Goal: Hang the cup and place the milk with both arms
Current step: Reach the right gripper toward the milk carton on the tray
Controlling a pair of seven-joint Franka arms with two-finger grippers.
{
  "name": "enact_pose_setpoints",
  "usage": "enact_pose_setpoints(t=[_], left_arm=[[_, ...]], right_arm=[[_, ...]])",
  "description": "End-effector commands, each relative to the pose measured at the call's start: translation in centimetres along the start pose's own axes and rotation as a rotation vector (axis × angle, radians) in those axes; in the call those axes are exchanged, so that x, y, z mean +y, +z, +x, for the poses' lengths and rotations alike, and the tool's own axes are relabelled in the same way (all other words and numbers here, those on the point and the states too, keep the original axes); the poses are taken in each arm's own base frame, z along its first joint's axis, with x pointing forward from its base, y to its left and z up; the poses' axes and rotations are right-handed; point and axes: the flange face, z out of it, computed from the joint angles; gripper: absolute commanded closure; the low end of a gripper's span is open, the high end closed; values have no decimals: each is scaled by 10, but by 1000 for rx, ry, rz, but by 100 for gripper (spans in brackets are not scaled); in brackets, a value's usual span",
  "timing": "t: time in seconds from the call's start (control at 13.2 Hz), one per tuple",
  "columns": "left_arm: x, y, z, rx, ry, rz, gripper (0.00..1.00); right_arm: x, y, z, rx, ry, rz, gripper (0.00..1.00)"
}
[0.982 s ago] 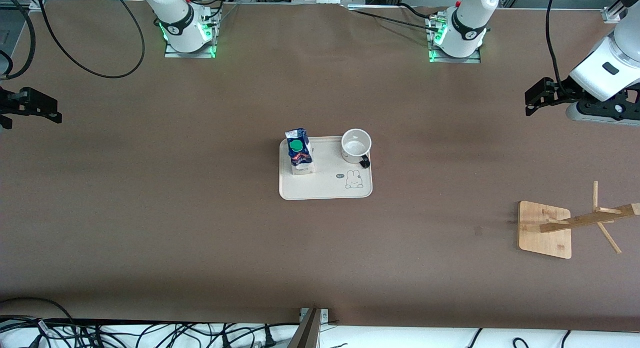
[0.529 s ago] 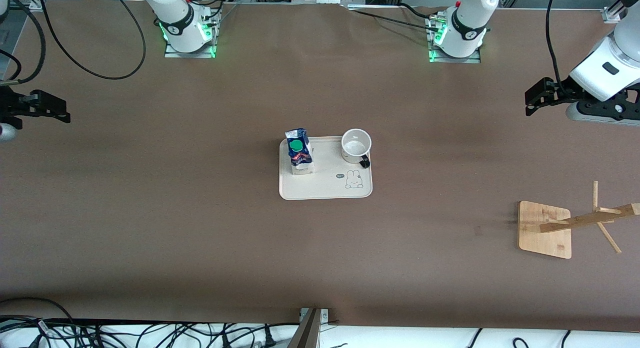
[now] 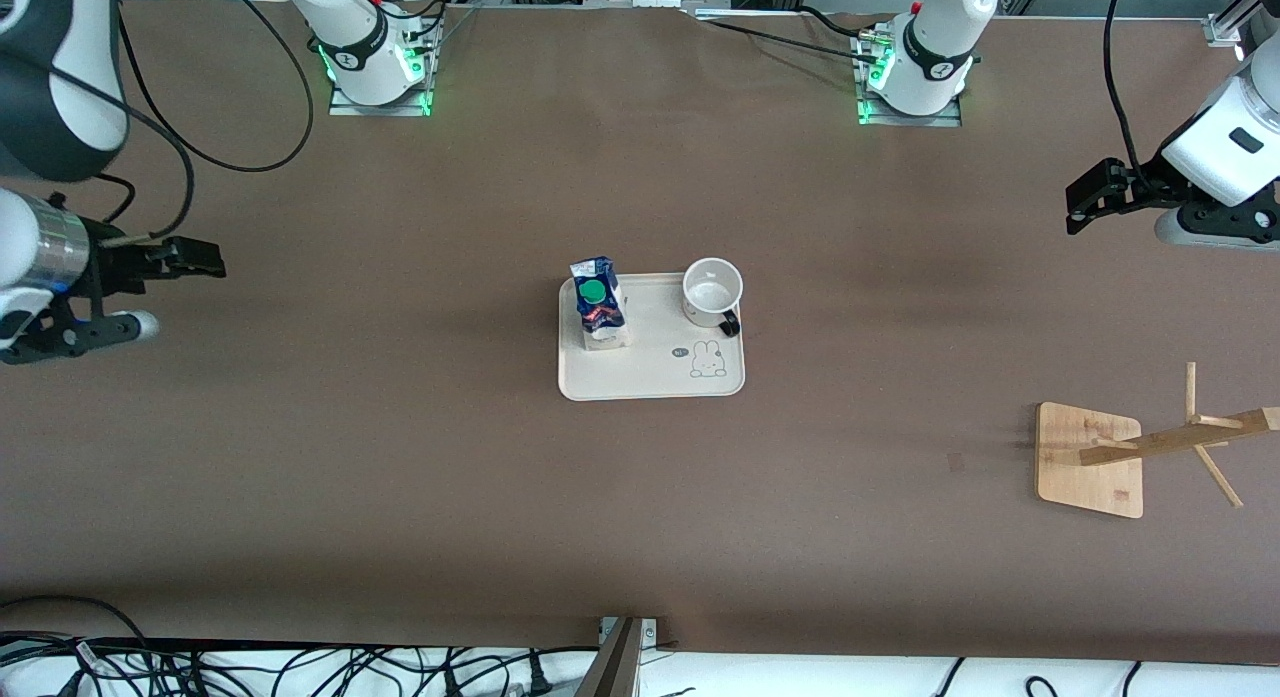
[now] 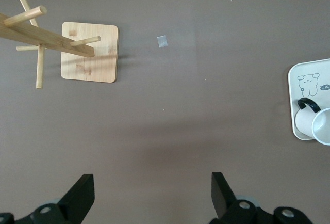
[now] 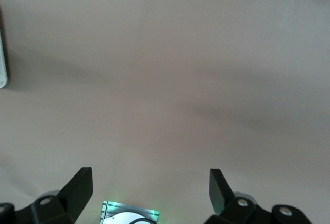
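On the tray (image 3: pixel 650 377) — milk (image 3: pixel 598 307) beside cup (image 3: pixel 712 292); left gripper (image 4: pixel 149 190) and right gripper (image 5: pixel 149 188) spread wide over bare table.

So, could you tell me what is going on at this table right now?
Nothing is held yet. The cup and the milk stand on the tray mid-table. The right tool hangs open over bare table toward the right arm's end. The left tool hangs open toward the left arm's end, where the wooden rack stands nearer the camera.
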Motion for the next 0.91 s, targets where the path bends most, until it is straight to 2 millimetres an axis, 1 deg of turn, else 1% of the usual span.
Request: enact_pose_setpoints(t=[0.0,0.08,0.23,0.38,0.45,0.6,0.68,0.83], left_arm=[[-1,-5,3,-5,16,-20,0],[-1,-5,3,-4,16,-21,0],[-1,-5,3,-5,16,-21,0],[-1,-5,3,-4,16,-21,0],[-1,-5,3,-5,16,-21,0],[-1,-5,3,-4,14,-19,0],[-2,-5,3,-4,11,-20,0],[-1,-5,3,-5,6,-21,0]], right_arm=[[-12,22,19,-27,-36,41,0],[-32,27,28,-15,-55,83,0],[-51,46,48,-1,-72,189,0],[-55,74,71,15,-63,269,0],[-61,82,81,32,-66,271,0],[-88,91,98,80,-86,267,0],[-104,91,103,92,-58,264,0],[-144,88,107,105,10,261,0]])
